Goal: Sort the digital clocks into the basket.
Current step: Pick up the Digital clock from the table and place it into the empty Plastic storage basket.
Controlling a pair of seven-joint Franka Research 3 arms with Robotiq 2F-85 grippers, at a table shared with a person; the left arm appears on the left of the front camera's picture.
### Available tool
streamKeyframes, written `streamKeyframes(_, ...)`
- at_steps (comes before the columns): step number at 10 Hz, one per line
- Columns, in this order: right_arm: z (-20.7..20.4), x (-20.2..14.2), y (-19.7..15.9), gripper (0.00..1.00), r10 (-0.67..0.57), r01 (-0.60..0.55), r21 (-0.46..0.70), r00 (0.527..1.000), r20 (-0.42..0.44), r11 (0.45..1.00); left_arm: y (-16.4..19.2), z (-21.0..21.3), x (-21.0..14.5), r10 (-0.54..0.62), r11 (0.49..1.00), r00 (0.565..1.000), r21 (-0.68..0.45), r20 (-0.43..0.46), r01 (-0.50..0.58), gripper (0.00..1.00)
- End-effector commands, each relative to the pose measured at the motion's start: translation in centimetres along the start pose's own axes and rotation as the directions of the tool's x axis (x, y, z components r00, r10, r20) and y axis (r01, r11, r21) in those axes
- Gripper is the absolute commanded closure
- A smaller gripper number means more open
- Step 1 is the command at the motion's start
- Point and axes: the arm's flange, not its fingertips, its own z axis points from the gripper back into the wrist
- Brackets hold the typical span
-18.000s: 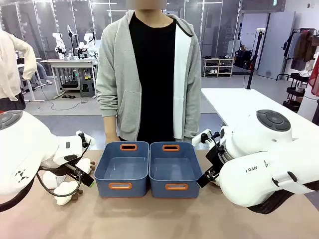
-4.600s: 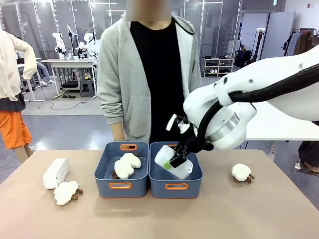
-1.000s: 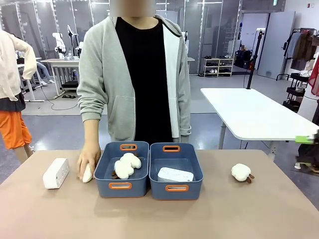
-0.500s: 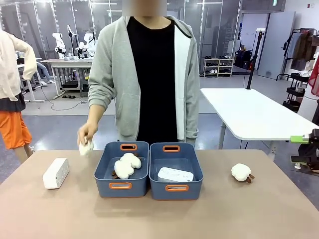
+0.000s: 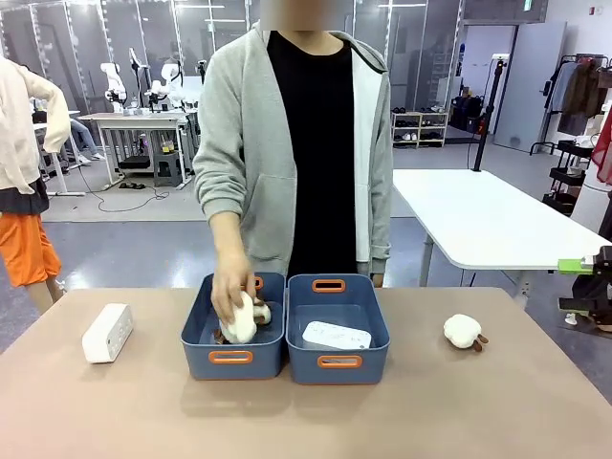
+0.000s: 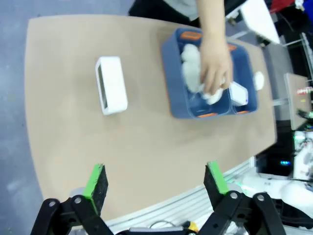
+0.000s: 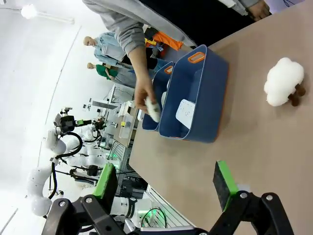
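On the table (image 5: 306, 421), one clock (image 5: 106, 333) loose, second clock (image 5: 337, 336) inside right basket (image 5: 368, 359); both jaws released.

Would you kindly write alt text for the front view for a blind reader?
A person's hand holds a white plush toy inside the left blue bin; the right bin holds one digital clock. A second clock and another plush toy lie on the table.
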Motion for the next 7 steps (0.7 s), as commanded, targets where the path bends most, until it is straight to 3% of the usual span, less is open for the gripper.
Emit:
streamKeyframes(1,0.2,0.0,-0.1,0.0,0.016,-0.016,0.001,1.0,-0.014,1.0,2.5,2.9,-1.3,-0.059,0.998,0.994,0.022,0.089,0.058,0.0)
streamKeyframes(2,0.2,0.0,-0.1,0.0,0.016,-0.016,0.001,1.0,-0.014,1.0,1.7,2.5,-0.8,-0.127,0.987,0.992,0.095,0.0,0.126,0.0)
streamKeyframes(4,0.2,0.0,-0.1,0.0,0.016,-0.016,0.001,1.0,-0.014,1.0,-2.4,-2.8,2.3,-0.209,0.965,0.975,0.145,-0.077,0.219,0.0)
streamKeyframes(7,0.2,0.0,-0.1,0.0,0.016,-0.016,0.001,1.0,-0.014,1.0,-3.6,-10.7,2.6,-0.15,0.959,0.978,0.221,-0.144,0.179,0.0)
